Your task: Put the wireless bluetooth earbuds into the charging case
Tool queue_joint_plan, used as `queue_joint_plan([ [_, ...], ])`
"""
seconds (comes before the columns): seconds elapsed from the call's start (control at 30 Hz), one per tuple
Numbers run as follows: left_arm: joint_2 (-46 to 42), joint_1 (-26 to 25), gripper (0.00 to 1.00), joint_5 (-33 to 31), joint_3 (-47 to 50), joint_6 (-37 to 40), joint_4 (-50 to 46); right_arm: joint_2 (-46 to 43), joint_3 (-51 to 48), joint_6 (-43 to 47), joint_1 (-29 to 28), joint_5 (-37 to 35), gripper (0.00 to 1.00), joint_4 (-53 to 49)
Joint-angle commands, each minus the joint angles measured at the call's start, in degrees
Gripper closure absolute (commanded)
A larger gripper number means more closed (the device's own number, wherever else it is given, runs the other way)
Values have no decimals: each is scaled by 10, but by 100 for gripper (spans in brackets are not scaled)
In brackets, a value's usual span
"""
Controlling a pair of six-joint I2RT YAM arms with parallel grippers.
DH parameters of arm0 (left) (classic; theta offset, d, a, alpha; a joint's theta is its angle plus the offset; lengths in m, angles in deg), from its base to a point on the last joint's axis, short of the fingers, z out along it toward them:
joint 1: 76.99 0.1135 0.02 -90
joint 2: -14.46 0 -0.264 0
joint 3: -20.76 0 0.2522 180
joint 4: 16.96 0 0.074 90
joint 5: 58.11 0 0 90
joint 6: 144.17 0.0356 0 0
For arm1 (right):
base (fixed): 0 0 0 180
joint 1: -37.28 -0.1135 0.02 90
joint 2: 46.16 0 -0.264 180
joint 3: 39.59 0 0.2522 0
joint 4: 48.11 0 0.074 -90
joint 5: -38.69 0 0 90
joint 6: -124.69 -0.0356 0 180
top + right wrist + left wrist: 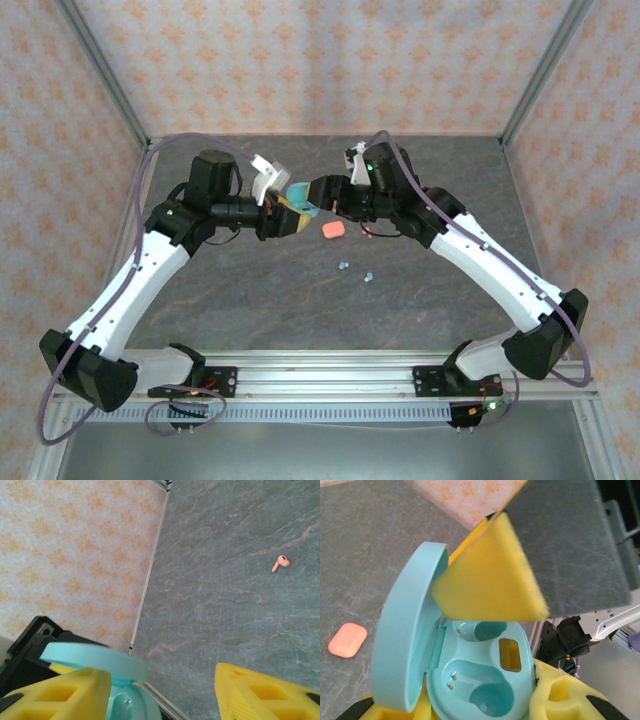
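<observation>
An open teal charging case [485, 680] is clamped between the yellow foam pads of my left gripper [480, 702], held above the table [299, 195]. Its lid [405, 630] stands up on the left, and both wells are empty. My right gripper [165, 695] is open. One of its foam fingers [490, 575] hangs over the case just beside the lid [95, 660], with nothing held. Two teal earbuds [343, 266] [367, 274] lie on the table in front of the grippers. One salmon-pink earbud [281, 562] lies on the table further off.
A shut salmon-pink case [334, 230] [347, 640] lies on the grey table just below the two grippers. Patterned walls with metal posts [150, 575] close off the back and sides. Both arms meet over the middle rear of the table.
</observation>
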Motion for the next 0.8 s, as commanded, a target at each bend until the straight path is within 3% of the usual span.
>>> queue_joint_plan([
  [0.0,1,-1,88,13,-3,-18,39,-28,4,-7,1,14,43,-8],
  [0.2,12,3,88,-1,-10,-20,36,-42,10,-32,19,5,43,-39],
  [0.5,8,4,88,-37,-6,-6,14,-67,-34,-121,68,-93,49,-120],
  [0.77,3,4,88,-60,-4,4,-4,38,-60,-145,64,-66,58,-186],
])
